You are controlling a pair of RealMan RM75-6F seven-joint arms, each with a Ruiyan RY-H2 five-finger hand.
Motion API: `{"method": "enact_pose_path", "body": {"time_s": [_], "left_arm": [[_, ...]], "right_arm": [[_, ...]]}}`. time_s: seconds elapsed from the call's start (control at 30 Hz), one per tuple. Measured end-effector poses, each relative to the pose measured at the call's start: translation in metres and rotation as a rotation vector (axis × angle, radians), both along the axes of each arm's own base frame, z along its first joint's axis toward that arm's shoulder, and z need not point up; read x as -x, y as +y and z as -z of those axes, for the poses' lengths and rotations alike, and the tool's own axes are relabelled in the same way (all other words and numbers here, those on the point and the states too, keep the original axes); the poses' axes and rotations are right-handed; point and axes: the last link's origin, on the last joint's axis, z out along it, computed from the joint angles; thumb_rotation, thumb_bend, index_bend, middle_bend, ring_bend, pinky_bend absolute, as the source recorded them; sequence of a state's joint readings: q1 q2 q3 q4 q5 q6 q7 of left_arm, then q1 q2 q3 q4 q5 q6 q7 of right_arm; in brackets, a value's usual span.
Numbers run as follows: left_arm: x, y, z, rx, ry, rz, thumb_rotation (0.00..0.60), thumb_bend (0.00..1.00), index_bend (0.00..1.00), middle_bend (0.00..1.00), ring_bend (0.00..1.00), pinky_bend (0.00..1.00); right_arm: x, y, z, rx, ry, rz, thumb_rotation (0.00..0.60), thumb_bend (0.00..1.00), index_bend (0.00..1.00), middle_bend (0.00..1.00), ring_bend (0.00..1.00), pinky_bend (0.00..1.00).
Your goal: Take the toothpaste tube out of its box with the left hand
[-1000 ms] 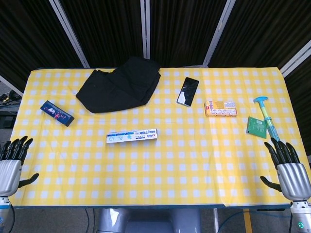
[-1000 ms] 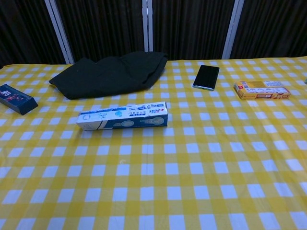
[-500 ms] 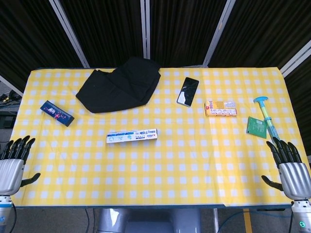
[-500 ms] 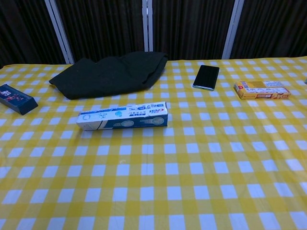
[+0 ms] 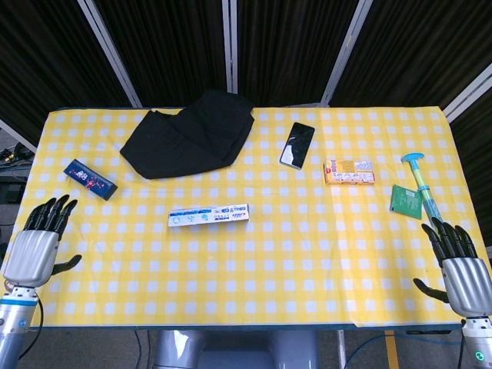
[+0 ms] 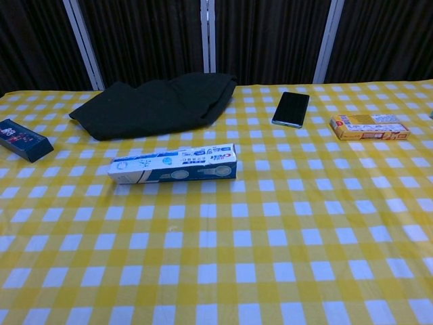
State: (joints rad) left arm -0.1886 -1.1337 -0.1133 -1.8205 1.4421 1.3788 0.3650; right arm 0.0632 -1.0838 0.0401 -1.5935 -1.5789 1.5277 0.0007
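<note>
Both of my hands hover at the near edge of the tabletop [image 5: 254, 292], holding nothing. Left hand [image 5: 34, 250] sits over the yellow checked cloth at the near left corner, fingers [image 5: 54, 211] stretched and spread, thumb out to the side, well apart from the toothpaste box [image 5: 208, 215]. Right hand [image 5: 460, 269] is at the near right corner, likewise with fingers apart and empty. Neither hand shows in the chest view. I take the toothpaste box as my landmark: it lies flat on its long side near the middle of the tabletop, white and blue, with its flaps closed as far as I can tell, so the tube itself is not visible. Behind the box and slightly to its left lies a crumpled black cloth [image 5: 188, 134]. Far to the left of the box rests a small dark blue box [image 5: 90, 179], angled. Behind and to the right of the toothpaste box lies a black phone [image 5: 297, 144], face up, and further right of that a yellow and white packet [image 5: 349, 171]. Well to the right of the toothpaste box, near the tabletop's right edge, are a green card [image 5: 405, 201] and a teal and yellow tube with a T-shaped handle just beside it.
</note>
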Motion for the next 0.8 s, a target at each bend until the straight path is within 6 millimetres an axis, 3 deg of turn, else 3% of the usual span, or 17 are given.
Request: {"method": "enact_pose_path", "body": {"time_s": [0.2,0.33,0.4,0.8], "left_arm": [[-0.029,0.036,0.012,0.067,0.013,0.026,0.6,0.02,0.1,0.0,0.04,0.13],[-0.052,0.06,0.025,0.107,0.033,0.04,0.6,0.12,0.13,0.0,0.05,0.13],[-0.063,0.069,0.032,0.124,0.034,0.045,0.6,0.12,0.13,0.0,0.05,0.13],[-0.14,0.105,0.108,0.254,0.069,0.055,0.6,0.12,0.16,0.02,0.07,0.14]], "right_arm": [[0.0,-0.001,-0.002,0.001,-0.019,0.002,0.6,0.01,0.0,0.0,0.0,0.0],[0.001,-0.001,-0.005,0.005,-0.038,0.002,0.6,0.01,0.0,0.0,0.0,0.0],[0.001,-0.002,-0.007,0.007,-0.049,0.004,0.6,0.01,0.0,0.0,0.0,0.0],[0.007,-0.006,-0.018,0.019,-0.116,0.027,0.6,0.01,0.0,0.0,0.0,0.0]]}}
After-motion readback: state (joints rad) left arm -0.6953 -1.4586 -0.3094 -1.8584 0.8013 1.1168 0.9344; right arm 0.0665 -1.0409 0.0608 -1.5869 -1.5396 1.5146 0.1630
